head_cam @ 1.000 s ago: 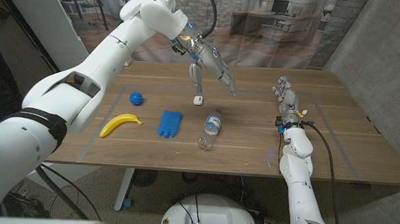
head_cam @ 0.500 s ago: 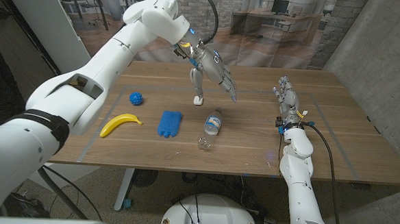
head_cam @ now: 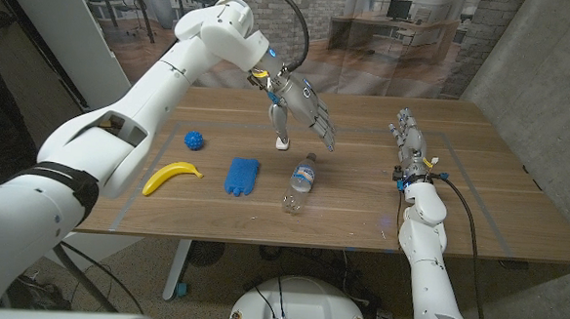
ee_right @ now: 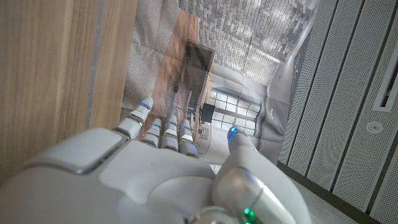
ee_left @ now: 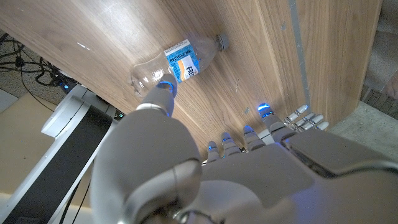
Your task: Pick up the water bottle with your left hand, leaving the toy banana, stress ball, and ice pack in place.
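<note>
A brick wall and glass-fronted office space sit behind the wooden table (head_cam: 361,198), and here is the scene on top of it. The water bottle (head_cam: 301,181) lies on its side near the front middle of the table, cap end toward the back edge, label facing up. Above and just behind it hangs the left hand (head_cam: 299,108), fingers spread and angled down, holding nothing and clear of the bottle. In the left wrist view the same bottle (ee_left: 179,57) lies beyond the hand's (ee_left: 205,168) fingertips, with a gap of bare wood between. Over to the robot's left sit the blue ice pack (head_cam: 242,175), the yellow toy banana (head_cam: 171,177) beside it, and the blue stress ball (head_cam: 194,140) further back. The right hand (head_cam: 409,142) waits at the right side of the table, fingers extended close together, empty.
</note>
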You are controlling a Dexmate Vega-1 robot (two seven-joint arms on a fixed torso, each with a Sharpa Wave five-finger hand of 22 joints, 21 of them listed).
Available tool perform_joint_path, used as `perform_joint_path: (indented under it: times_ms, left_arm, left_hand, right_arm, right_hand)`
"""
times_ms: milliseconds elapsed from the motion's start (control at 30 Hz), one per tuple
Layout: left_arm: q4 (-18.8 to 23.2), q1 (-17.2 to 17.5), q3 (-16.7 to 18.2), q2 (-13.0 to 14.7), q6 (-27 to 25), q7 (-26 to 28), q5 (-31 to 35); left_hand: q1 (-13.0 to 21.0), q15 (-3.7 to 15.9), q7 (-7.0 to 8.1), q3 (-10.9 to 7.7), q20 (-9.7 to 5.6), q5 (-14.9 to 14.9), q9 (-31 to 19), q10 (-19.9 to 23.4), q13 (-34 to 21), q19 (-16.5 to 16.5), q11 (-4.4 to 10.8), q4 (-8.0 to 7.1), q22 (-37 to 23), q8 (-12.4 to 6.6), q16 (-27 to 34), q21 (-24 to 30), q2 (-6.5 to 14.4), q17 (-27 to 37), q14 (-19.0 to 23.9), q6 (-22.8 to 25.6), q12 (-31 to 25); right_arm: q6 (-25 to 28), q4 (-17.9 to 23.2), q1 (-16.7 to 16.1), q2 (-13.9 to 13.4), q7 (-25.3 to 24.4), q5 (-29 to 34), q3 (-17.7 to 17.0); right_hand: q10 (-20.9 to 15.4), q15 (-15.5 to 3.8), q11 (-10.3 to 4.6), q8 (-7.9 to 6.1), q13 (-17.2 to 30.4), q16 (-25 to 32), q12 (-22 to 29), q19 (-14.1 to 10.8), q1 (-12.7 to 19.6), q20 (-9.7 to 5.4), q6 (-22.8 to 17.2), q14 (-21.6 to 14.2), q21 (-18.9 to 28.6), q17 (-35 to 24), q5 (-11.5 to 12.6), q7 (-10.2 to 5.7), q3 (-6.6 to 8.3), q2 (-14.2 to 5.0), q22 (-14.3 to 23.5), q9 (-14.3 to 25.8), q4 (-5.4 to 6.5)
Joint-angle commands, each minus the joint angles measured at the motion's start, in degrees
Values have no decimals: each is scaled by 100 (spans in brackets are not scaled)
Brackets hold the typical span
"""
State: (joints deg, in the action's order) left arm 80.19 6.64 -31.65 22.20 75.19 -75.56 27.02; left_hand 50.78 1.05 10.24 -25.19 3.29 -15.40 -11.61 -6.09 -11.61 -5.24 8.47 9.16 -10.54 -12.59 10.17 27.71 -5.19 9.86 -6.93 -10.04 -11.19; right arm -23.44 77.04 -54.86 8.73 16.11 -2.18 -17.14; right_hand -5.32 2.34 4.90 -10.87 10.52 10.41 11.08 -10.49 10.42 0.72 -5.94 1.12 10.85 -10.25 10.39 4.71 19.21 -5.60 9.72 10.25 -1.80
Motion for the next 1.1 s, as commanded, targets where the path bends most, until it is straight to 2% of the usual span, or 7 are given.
perform_joint_path:
  times_ms: [33, 333, 800, 933, 1100]
  left_arm:
    - [62, 123, 98, -29, 300, 94, 275]
    - [101, 204, 186, -64, 420, 172, 438]
    - [31, 266, 78, -2, 442, 174, 415]
    - [39, 339, 203, -53, 464, 221, 567]
    - [18, 323, 121, 16, 479, 434, 787]
  left_hand:
    - [99, -9, -9, 3, 45, 16, -18, 5, -20, -12, -11, -8, -14, -48, 40, -40, 22, 16, -10, 18, -42]
    - [184, -3, -27, 34, 80, 40, -25, 44, -24, 23, -37, -16, -15, -88, 47, -57, 67, 13, 6, 51, -68]
    - [271, 22, -25, 101, 101, 75, -32, 50, -28, 42, -22, -30, -15, -144, 44, -93, 99, 12, 2, 105, -77]
    - [295, 27, -17, 129, 101, 87, -34, 48, -29, 45, -14, -35, -16, -165, 44, -107, 106, 12, 3, 129, -78]
    - [318, 20, -27, 155, 113, 98, -36, 50, -30, 44, -14, -40, -16, -185, 43, -122, 113, 11, -1, 149, -80]
  right_arm:
    - [1, 8, 3, -9, -14, 15, 9]
    - [17, 12, 1, -6, -17, 19, 10]
    - [42, -33, 41, -13, -24, 52, 18]
    - [42, -58, 53, -10, -24, 55, 19]
    - [31, -88, 74, -9, -28, 66, 24]
  right_hand:
    - [-49, 30, 2, -21, 22, 35, 14, -40, -19, -13, -40, -26, 38, -10, 20, -13, -2, -2, 21, 29, -15]
    - [-52, 30, 3, -20, 22, 31, 13, -36, -27, -12, -44, -18, 36, -9, 21, -7, -4, 0, 21, 29, -16]
    - [-50, 39, 5, -16, 22, 31, 10, -34, -30, -10, -43, -23, 35, -6, 24, -9, -2, 0, 21, 29, -21]
    - [-51, 36, 1, -15, 22, 29, 10, -35, -32, -12, -41, -20, 35, -6, 25, -5, -1, -1, 21, 29, -22]
    - [-53, 31, 0, -15, 22, 28, 10, -34, -34, -13, -44, -16, 35, -5, 25, -5, 0, -3, 21, 29, -23]
